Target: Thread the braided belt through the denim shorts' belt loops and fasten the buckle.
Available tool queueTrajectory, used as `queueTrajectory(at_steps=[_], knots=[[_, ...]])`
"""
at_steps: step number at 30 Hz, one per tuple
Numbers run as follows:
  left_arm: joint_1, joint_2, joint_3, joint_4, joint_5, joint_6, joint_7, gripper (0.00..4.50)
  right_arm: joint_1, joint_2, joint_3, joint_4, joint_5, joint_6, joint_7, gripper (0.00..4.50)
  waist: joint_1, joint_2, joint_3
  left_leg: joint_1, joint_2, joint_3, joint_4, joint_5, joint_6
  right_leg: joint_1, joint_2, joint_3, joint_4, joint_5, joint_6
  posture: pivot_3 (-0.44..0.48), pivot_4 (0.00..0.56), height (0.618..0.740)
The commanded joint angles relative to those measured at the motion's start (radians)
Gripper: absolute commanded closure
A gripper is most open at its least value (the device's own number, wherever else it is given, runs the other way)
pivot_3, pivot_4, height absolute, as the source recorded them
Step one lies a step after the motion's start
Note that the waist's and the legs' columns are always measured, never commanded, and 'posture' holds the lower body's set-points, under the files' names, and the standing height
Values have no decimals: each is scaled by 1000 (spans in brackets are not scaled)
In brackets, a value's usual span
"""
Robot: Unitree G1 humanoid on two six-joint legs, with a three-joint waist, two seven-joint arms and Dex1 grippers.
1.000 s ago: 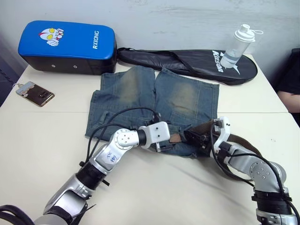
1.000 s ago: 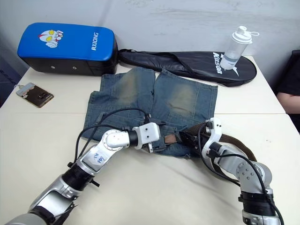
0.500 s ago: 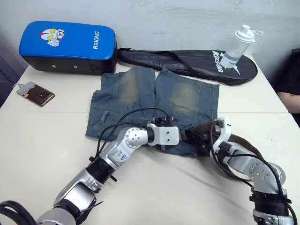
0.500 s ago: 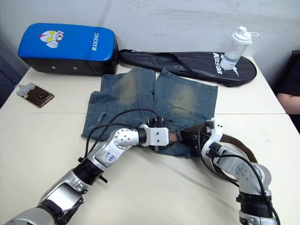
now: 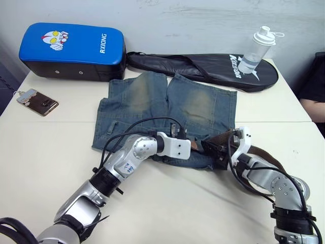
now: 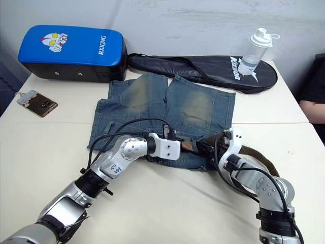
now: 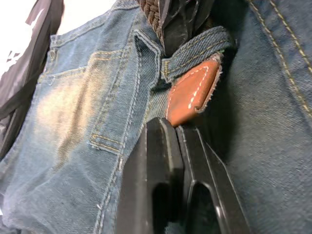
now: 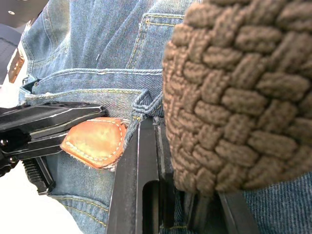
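Here, in the middle of the left eye frame, I see the faded blue denim shorts (image 5: 167, 109) lying flat on the pale table (image 5: 45, 147), legs toward the upper edge and stitched waistband toward the lower edge. The dark-brown braided belt (image 5: 254, 152) runs from the waistband, just right of centre, out to the right and curves down past my right arm. Its tan leather tip (image 7: 192, 92) shows in the left wrist view, pushed out from under a narrow blue denim belt loop (image 7: 197, 48) that crosses it.

My left gripper (image 5: 195, 148) sits at the waistband just right of centre. In the left wrist view its two black fingers (image 7: 165, 165) are pressed together with nothing between them, their ends just short of the leather tip. My right gripper (image 5: 207, 149) meets it from the right. In the right wrist view the braided strap lies across its black fingers (image 8: 141, 165) and covers the gap, so I cannot tell how far the jaws stand apart or whether they grip the belt. I cannot make out the buckle.

Other items lie toward the upper edge:
- a blue rectangular padded block with a cartoon print (image 5: 71, 48), upper left
- a long black racket bag (image 5: 203, 66), upper centre to right, just above the shorts' legs
- a clear plastic shaker bottle with a white cap (image 5: 258, 48), standing on the bag's right end
- a phone in a brown case (image 5: 37, 101), at the left edge
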Motion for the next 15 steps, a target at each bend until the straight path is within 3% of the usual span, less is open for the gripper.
queueTrajectory(at_steps=[1, 5, 7, 11, 15], knots=[[-13, -12, 44, 1, -2, -12, 13, 4418, 4, -2, -68, -29, 56, 0, 3, 4500, 0, 0, 0, 0, 0, 0, 0, 0, 0, 0, 0, 0, 0, 0, 0, 0, 150, 740], [-18, -17, 79, 26, -24, -10, 7, 4500, 32, -120, -141, -85, 119, 25, 118, 2954, 2, 1, 0, -1, 0, 0, 0, 0, 0, -1, 0, 0, 0, 0, 0, 0, 150, 740], [-22, -20, 95, 41, -36, -13, 2, 4500, 65, -205, -129, -135, 70, -5, 225, 1879, 5, 1, 0, -2, 0, 0, 0, 0, 1, -2, 0, 0, 0, 0, 0, 0, 150, 740], [-38, -21, 118, 80, -54, -28, -7, 4500, 166, -389, -14, -269, -187, -240, 507, 108, 6, 1, 0, -3, 0, 2, 0, 0, 1, -4, 2, 0, 0, 0, 0, 0, 150, 740], [-67, -17, 131, 118, -61, -48, -17, 4500, 214, -461, 102, -325, -408, -460, 648, 39, 4, 0, 1, -2, 1, 2, 0, 0, 0, -5, 3, -1, 1, 0, 0, 0, 150, 740]])
